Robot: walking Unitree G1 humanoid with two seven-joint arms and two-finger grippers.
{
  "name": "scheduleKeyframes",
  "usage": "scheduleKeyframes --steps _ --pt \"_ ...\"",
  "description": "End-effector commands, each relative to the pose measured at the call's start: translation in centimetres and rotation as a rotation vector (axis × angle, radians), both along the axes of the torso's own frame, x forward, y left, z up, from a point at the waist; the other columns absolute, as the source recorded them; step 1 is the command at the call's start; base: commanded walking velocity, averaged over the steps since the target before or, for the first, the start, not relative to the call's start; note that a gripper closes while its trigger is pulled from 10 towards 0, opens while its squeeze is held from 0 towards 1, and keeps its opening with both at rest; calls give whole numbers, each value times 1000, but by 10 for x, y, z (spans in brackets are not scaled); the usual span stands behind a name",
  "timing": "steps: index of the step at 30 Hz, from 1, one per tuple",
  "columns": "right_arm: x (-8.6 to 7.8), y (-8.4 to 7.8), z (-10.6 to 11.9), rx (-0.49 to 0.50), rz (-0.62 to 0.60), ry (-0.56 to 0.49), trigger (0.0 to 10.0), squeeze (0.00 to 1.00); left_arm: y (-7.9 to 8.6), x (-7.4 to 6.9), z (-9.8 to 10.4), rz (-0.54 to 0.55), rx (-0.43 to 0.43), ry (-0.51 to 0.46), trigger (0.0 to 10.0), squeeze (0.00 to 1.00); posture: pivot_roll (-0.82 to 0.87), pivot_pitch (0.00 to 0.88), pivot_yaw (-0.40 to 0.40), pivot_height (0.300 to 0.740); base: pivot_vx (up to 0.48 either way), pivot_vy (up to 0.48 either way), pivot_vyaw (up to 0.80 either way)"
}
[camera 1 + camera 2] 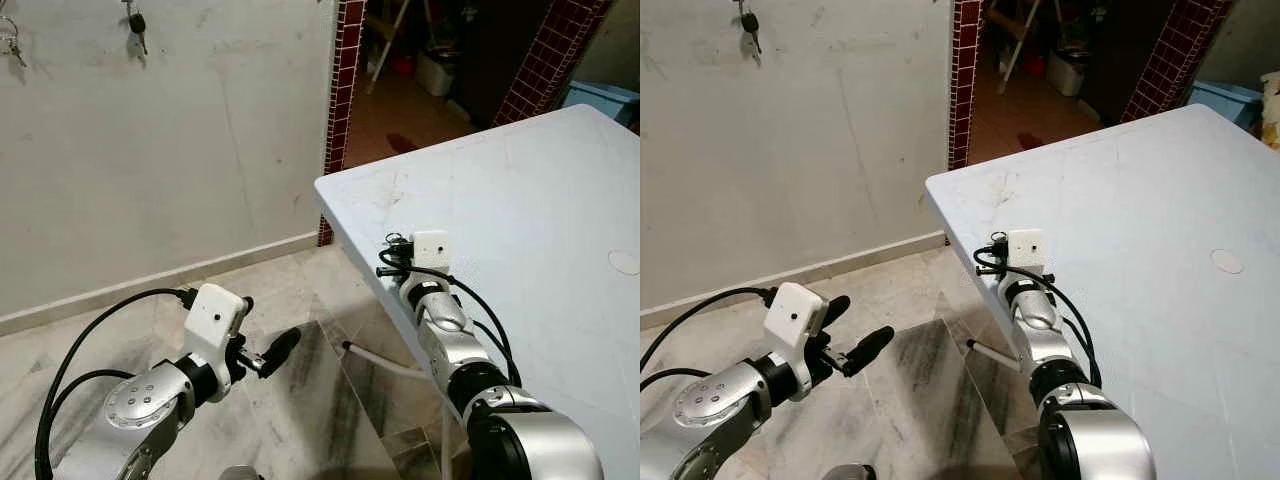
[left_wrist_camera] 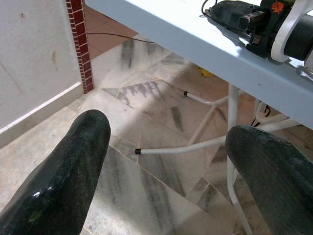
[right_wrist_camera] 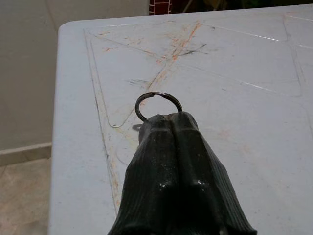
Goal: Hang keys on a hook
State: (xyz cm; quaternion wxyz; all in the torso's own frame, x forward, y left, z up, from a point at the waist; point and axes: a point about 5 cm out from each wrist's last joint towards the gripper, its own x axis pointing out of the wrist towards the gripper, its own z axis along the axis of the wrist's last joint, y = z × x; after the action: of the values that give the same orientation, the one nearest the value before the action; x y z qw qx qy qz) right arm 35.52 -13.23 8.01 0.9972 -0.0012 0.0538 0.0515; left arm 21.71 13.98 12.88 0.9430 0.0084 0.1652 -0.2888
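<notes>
White counter (image 1: 560,200) beside a plain wall (image 1: 180,150), hooks up high.
Right end effector (image 3: 166,120) pinched what looked like a key ring (image 3: 157,97) over the counter, ready to carry; left end effector (image 2: 171,161) hung spread, idle.

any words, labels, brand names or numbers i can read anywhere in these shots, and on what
None can be read.
The right arm's wrist unit, lying on the white table, bears a small orange mark and a pale label: too small and blurred to read.
The key ring in the right gripper, the keys on the wall and the left gripper: no text visible.
</notes>
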Motion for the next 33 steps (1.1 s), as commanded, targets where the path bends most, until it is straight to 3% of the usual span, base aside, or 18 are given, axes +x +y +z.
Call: scheduleKeyframes --steps 1,11,17,28,30,31,32,33 --pt "-5 -5 -11 4 -30 54 0 0 1 -1 4 -3 10 -12 10000 0 387 125 -41 740 0 0 0" --pt "-2 -15 -5 35 -88 32 0 0 0 4 4 -3 11 -24 10000 0 385 113 -42 740 0 0 0" --pt "3 -26 7 103 -128 -29 0 0 -4 11 4 7 -7 -39 10000 0 352 92 -56 740 0 0 0" --pt "3 -47 24 94 -140 -142 0 0 -18 23 1 4 -52 -62 10000 0 280 59 -80 740 0 0 0" --pt "1 -48 24 61 -115 -153 549 0 -22 26 1 5 -64 -67 10000 0 266 54 -84 740 0 0 0" --pt "1 -48 24 52 -103 -153 3882 706 -23 27 1 5 -69 -69 10000 0 258 53 -86 740 0 0 0" --pt "0 -47 24 38 -86 -154 4471 992 -24 28 0 4 -73 -70 10000 0 258 53 -86 740 0 0 0" --pt "-1 -44 23 24 -56 -157 10000 1000 -26 28 0 0 -80 -73 10000 0 251 51 -89 740 0 0 0"
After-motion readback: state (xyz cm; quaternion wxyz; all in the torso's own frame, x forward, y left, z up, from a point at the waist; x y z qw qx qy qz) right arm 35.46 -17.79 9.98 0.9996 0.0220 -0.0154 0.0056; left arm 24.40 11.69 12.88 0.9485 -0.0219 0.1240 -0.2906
